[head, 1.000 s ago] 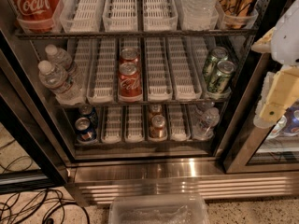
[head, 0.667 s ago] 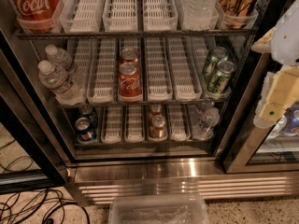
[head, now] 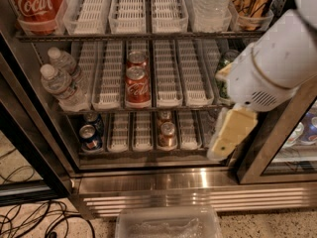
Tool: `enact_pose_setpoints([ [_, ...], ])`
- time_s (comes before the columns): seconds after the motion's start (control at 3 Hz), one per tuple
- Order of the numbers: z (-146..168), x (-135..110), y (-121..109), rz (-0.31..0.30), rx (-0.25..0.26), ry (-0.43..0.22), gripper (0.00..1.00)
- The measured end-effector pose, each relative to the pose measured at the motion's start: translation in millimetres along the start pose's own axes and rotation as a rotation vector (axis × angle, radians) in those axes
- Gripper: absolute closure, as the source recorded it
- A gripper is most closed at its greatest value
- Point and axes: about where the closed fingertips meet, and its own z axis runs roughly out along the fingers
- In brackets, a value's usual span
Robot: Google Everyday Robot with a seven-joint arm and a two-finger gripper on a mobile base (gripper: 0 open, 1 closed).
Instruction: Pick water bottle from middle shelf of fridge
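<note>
Two water bottles with white caps stand at the left end of the middle shelf (head: pixel 168 73) of the fridge (head: pixel 198 177): a front one (head: pixel 62 87) and one behind it (head: pixel 65 62). My gripper (head: pixel 230 130), pale yellow on a big white arm (head: pixel 272 63), hangs before the right end of the middle shelf, far right of the bottles. It holds nothing that I can see.
Two red cola cans (head: pixel 137 86) stand mid-shelf. A green can (head: pixel 225 58) is partly hidden behind the arm. The top shelf holds a cola can (head: pixel 34 4) and a wide ribbed clear bottle (head: pixel 210 4). Cans stand on the bottom shelf (head: pixel 90 137). A clear bin (head: pixel 168 224) and cables (head: pixel 29 222) lie on the floor.
The arm and gripper have swung left from the right edge and now cover the green cans at the shelf's right end. The bottles have not moved.
</note>
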Motion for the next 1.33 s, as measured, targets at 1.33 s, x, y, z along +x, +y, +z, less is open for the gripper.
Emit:
enact_pose_setpoints([
  [1.33, 57, -143, 81, -0.254, -0.199, -0.306, 0.00],
])
